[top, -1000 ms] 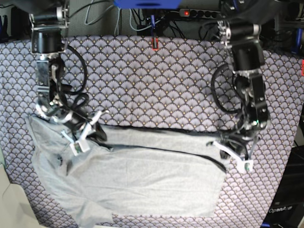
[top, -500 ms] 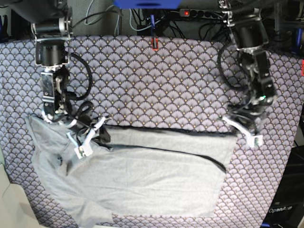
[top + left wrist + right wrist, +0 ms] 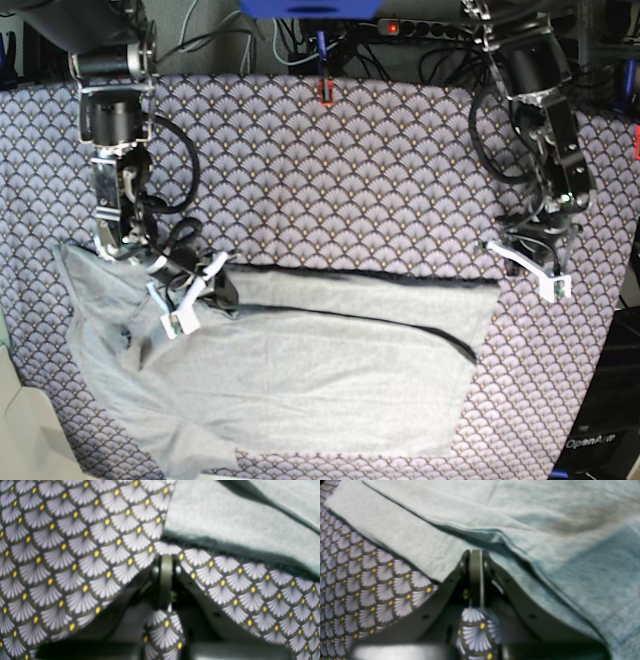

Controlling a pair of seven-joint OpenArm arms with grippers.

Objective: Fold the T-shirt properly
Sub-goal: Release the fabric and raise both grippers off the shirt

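**A:** What did the bench look like?

**B:** A patterned cloth [image 3: 340, 170] of purple-grey fans covered the whole table, with cables and a power strip [image 3: 425, 28] in the dark strip behind it.

**A:** And the T-shirt?

**B:** The T-shirt [image 3: 330, 375] lay flat on the near half, closer to the camera's left. Its far edge was doubled over into a long band, with a dark crease running across, so I judged 1 fold was laid and the sleeve end at the left remained loose and rumpled.

**A:** Where were the 2 claws?

**B:** The right gripper [image 3: 190, 295] sat low over the shirt's upper left corner, by the start of that band. In its wrist view the jaws were pressed together with no grey cloth between them, so it was clenched on nothing; the fold edge lay just beyond its tip. That spot suited smoothing or picking up the sleeve side.

**A:** And the other?

**B:** The left gripper [image 3: 530, 270] hung over bare patterned cloth, just beyond the shirt's right corner, apart from it. Its jaws were also clenched empty. I judged it stood clear so the band could lie undisturbed.

**A:** Any risk?

**B:** Soft knit drags easily; a low pass could pull the crease askew.
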